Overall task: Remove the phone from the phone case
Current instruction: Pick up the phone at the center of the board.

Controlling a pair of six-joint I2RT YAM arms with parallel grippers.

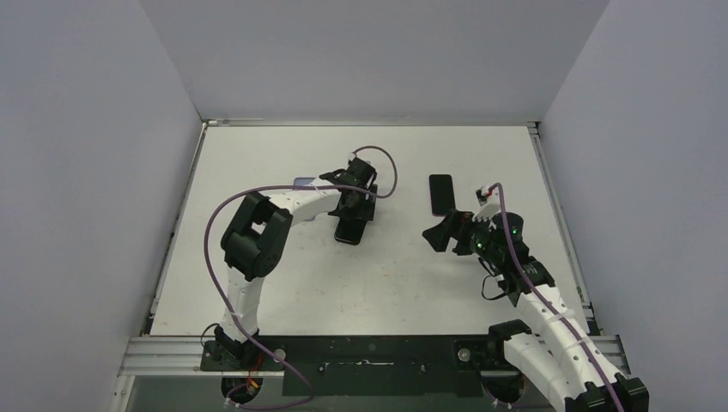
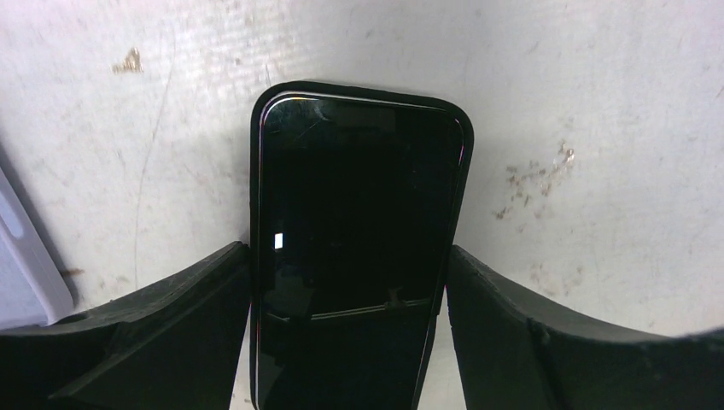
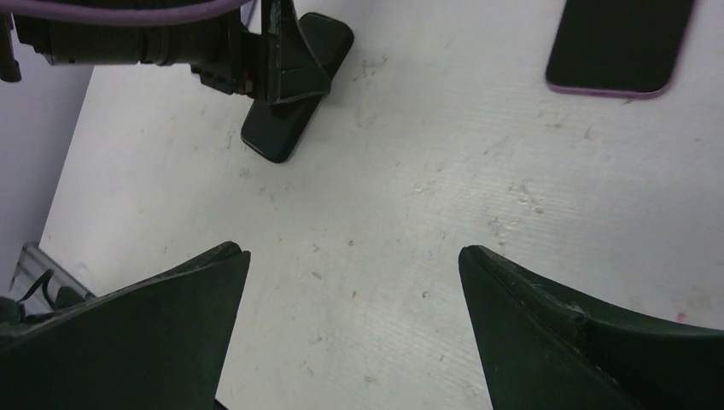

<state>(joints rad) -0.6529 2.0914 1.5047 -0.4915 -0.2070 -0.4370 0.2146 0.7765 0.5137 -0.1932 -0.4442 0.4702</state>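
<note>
A black phone (image 2: 359, 213) lies screen up on the table inside a black phone case (image 2: 359, 88), whose rim shows round the glass. My left gripper (image 2: 348, 252) straddles its near half, one fingertip against each long edge, so it is shut on the cased phone. From above, the phone (image 1: 347, 233) sticks out below the left gripper (image 1: 352, 221) at mid-table. My right gripper (image 1: 440, 233) hovers to the right, apart from it, open with only bare table between its fingers (image 3: 205, 282). In the right wrist view the cased phone (image 3: 273, 141) lies far left under the left gripper (image 3: 286, 68).
A second dark phone with a purple edge (image 1: 440, 194) lies flat beyond the right gripper and shows again as a dark slab (image 3: 619, 43). A pale lavender flat object (image 1: 302, 182) lies left of the left gripper, its corner (image 2: 26, 265) showing. Grey walls enclose the table.
</note>
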